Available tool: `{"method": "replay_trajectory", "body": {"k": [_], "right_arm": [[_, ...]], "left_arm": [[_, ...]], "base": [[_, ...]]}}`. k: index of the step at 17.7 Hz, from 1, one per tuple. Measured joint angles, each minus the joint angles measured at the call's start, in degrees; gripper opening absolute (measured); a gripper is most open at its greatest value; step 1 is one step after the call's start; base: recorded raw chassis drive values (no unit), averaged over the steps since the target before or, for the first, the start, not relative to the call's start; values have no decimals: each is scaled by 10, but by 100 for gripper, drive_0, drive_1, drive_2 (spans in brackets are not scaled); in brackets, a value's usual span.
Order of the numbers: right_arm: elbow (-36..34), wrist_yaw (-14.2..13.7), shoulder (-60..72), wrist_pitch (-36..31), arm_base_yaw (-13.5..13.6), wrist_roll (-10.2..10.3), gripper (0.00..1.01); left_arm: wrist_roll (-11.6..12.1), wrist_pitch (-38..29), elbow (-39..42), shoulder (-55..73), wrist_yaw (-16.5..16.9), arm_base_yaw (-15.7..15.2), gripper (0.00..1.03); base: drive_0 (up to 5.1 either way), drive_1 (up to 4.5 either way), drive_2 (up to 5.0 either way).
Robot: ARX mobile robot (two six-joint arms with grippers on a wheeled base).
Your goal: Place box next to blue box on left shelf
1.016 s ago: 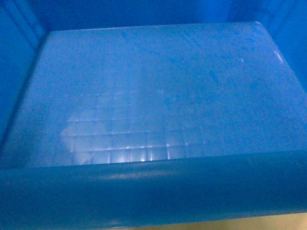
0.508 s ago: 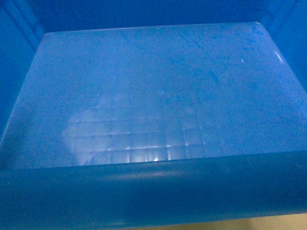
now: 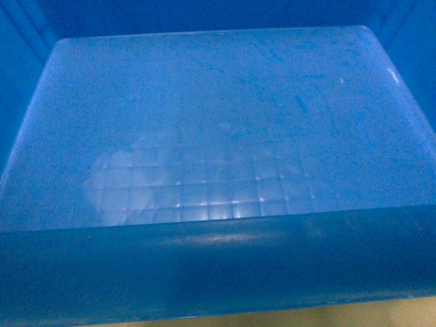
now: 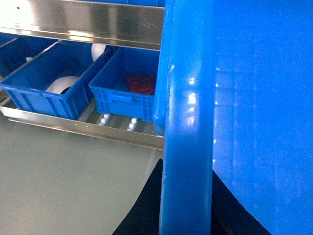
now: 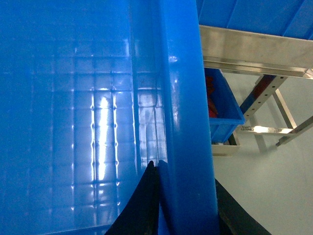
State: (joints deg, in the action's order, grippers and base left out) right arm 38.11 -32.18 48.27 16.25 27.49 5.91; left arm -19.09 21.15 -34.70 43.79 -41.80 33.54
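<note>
From the head camera, the box [image 3: 218, 136] fills the whole frame: its pale floor with a faint grid imprint, its near rim a dark blue band across the bottom, and neither end effector in sight. In the left wrist view, the left end effector [image 4: 186, 205] is clamped on the box's rolled rim, one dark finger on each side of the wall; beyond it and to its left lies the left shelf [image 4: 117, 128], a steel rail with white rollers that carries a blue crate holding something red [image 4: 128, 90] and, further left, another crate with a white roll [image 4: 41, 81]. In the right wrist view, the right end effector [image 5: 183, 196] likewise pinches the opposite rim between dark fingers; ahead and to its right, a crate corner sits under a steel shelf rail [image 5: 254, 51]. The box is held in the air, near the rack but not yet on it. Keeping both grips level and advancing evenly should land the base on the rollers beside the red-filled crate without clipping its wall.
</note>
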Motion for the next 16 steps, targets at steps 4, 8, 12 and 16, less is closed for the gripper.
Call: {"method": "replay_trajectory", "body": {"k": [4, 8, 12, 16], "right_arm": [[0, -1, 0, 5, 0, 0, 16], [0, -1, 0, 5, 0, 0, 16], [0, -1, 0, 5, 0, 0, 16], [0, -1, 0, 5, 0, 0, 16]], "left_arm": [[-1, 0, 0, 3, 2, 0, 11], [0, 1, 0, 3, 2, 0, 11], [-1, 0, 0, 3, 2, 0, 11], [0, 0, 0, 3, 2, 0, 11]], "base": [[0, 0, 0], [0, 0, 0], [0, 0, 0], [0, 0, 0]]}}
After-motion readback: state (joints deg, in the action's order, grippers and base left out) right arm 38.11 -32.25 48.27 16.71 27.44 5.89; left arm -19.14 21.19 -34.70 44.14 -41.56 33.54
